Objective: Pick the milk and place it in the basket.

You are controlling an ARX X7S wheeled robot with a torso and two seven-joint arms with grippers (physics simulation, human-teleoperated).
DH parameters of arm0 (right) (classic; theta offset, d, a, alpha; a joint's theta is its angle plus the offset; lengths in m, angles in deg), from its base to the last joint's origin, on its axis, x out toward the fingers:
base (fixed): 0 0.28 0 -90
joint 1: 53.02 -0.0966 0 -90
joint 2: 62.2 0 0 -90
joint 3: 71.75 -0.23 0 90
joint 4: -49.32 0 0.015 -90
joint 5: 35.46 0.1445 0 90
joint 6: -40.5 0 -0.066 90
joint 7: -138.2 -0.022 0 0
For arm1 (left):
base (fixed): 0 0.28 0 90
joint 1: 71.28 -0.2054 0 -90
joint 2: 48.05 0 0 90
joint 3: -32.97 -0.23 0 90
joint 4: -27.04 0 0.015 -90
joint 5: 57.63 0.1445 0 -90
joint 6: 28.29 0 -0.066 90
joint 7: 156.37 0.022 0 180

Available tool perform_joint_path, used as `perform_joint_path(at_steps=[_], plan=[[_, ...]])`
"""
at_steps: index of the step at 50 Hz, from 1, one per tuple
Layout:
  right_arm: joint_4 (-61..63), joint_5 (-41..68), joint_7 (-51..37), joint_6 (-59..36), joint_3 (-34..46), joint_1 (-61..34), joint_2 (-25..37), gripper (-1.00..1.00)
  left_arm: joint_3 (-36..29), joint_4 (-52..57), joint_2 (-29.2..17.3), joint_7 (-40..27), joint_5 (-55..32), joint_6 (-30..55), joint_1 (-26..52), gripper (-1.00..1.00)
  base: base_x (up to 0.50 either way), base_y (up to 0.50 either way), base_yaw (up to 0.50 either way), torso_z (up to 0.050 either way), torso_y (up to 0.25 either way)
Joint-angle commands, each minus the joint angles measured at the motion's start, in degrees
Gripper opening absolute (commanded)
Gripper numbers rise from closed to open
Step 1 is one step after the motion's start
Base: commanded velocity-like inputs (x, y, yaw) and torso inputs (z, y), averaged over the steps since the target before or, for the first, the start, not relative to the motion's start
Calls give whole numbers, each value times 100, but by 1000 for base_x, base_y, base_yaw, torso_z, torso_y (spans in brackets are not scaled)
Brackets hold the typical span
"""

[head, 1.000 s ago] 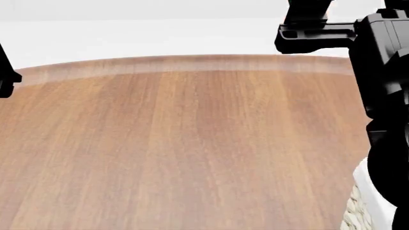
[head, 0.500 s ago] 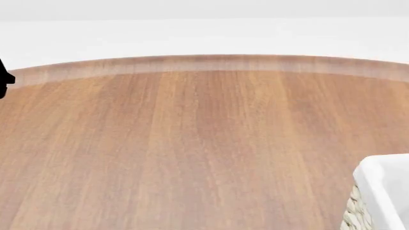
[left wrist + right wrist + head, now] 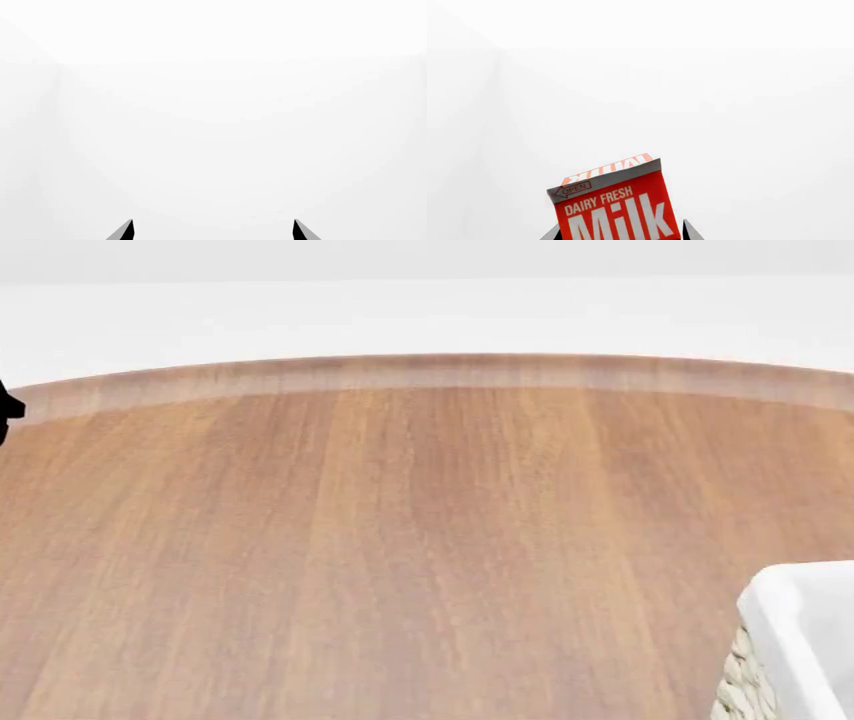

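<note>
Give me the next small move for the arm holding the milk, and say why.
Probably bring the right arm back down over the basket before any release. The right wrist view shows the milk clamped in the right end effector against plain white background, and the head view shows neither that arm nor the carton, only the basket's corner at the table's near right.

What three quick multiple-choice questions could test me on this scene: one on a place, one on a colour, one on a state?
1. Where does the cream woven wicker basket show in the head view?
A far left
B near right corner
C centre

2. What colour is the gable-top milk carton's front?
A red
B green
C black

3. How is the left tool?
A gripping a carton
B holding a cup
C open, holding nothing

Answers: 1 B, its white liner edge shows there. 2 A, white "Milk" lettering on red. 3 C, the tips stand apart with nothing between.
</note>
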Motion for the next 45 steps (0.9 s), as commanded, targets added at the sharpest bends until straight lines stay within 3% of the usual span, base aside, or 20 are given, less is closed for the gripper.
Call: perform_joint_path(at_steps=[1,7,16,27,45], plan=[[-213,-268,712,-239,325,-1047,585,-100,0,-11,-12,-19,0,-22,-27,100,0,0,0,0,0],[-711,-840,1427,78,1013,-1873,780,-100,11,-34,-18,-24,7,-60,-62,100,0,0,0,0,0],[-1411,-1497,2012,318,1447,-2685,771,-100,-12,-39,-28,-35,11,-56,-59,100,0,0,0,1,1],[-1423,-2319,2445,46,1065,-2580,662,-100,-9,-3,-53,-63,-17,-11,-30,100,0,0,0,0,1],[-1473,-2683,2635,-164,1374,-2291,818,-100,-34,-32,-55,-70,-25,-48,-18,100,0,0,0,1,1]])
